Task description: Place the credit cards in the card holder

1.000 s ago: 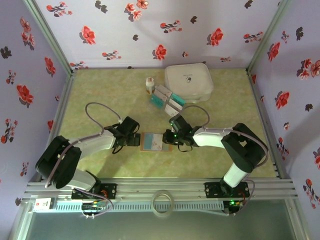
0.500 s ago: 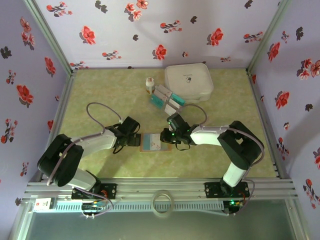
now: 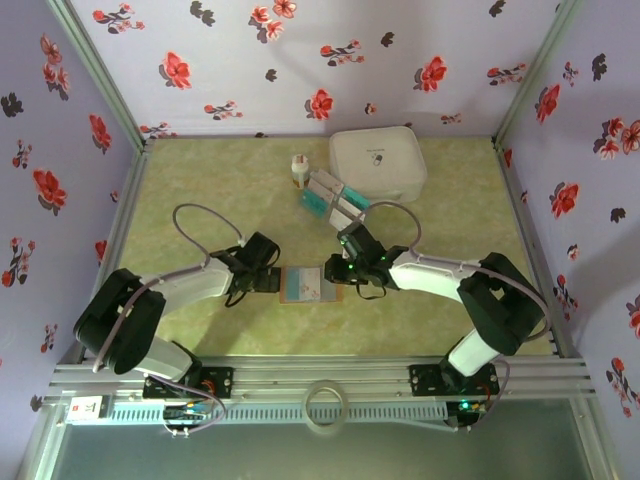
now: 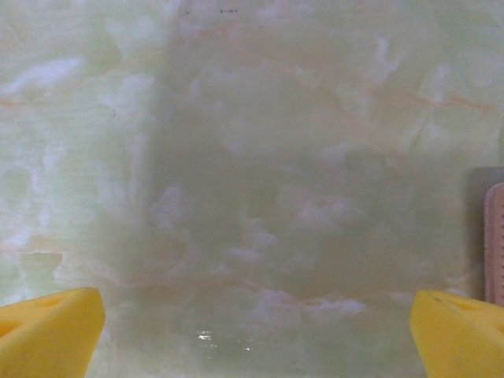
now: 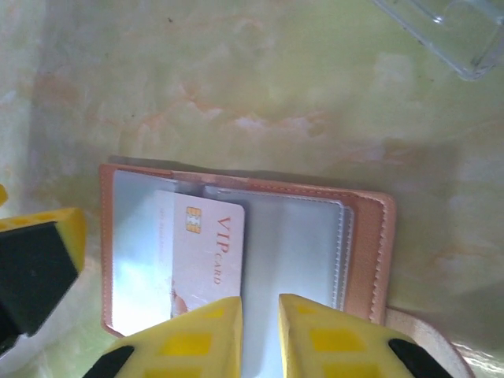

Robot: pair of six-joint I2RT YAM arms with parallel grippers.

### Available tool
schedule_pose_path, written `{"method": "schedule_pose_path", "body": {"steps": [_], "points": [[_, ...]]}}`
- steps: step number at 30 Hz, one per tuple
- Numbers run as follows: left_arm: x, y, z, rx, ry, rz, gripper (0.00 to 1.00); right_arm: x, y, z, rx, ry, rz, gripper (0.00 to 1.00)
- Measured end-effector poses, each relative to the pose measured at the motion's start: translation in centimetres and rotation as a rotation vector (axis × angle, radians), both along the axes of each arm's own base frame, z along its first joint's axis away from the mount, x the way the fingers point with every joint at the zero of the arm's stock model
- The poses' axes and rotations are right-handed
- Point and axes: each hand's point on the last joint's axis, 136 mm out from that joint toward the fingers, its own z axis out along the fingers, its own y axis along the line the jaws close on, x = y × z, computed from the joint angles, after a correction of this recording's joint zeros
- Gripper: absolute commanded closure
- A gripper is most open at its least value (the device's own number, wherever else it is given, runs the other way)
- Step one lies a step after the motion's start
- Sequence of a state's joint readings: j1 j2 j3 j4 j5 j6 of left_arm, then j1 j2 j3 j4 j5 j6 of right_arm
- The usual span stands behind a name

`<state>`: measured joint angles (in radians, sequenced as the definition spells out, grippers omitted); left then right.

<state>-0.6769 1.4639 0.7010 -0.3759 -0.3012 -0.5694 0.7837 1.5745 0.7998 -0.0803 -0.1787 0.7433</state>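
tan card holder (image 5: 370,236), pale card (image 5: 206,244)

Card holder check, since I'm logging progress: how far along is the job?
Early. Done: the card holder lies open on the table, with a white VIP card lying on its clear sleeves; how deep it sits can't be told. In hand: the right tool, nearly shut, sits at that card's near edge. The left tool hovers open beside the holder. Left: the other cards stacked by the white case.

Right arm's elbow (image 3: 500,300) swung farther right, its fingers (image 3: 340,271) barely shifted
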Motion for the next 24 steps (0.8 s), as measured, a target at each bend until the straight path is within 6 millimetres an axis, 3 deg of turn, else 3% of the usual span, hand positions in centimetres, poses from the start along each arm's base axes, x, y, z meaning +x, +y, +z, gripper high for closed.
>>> {"method": "schedule_pose_path", "body": {"steps": [6,24], "points": [[0.7,-0.7,0.9,0.013,-0.026,-0.01,0.0,-0.6,-0.1,-0.6,-0.059,0.014,0.024,0.93],[0.5,-1.2,-0.2,0.054,0.002,-0.037,0.0,-0.8,2.1,-2.0,-0.1,0.036,0.082,0.96]]}}
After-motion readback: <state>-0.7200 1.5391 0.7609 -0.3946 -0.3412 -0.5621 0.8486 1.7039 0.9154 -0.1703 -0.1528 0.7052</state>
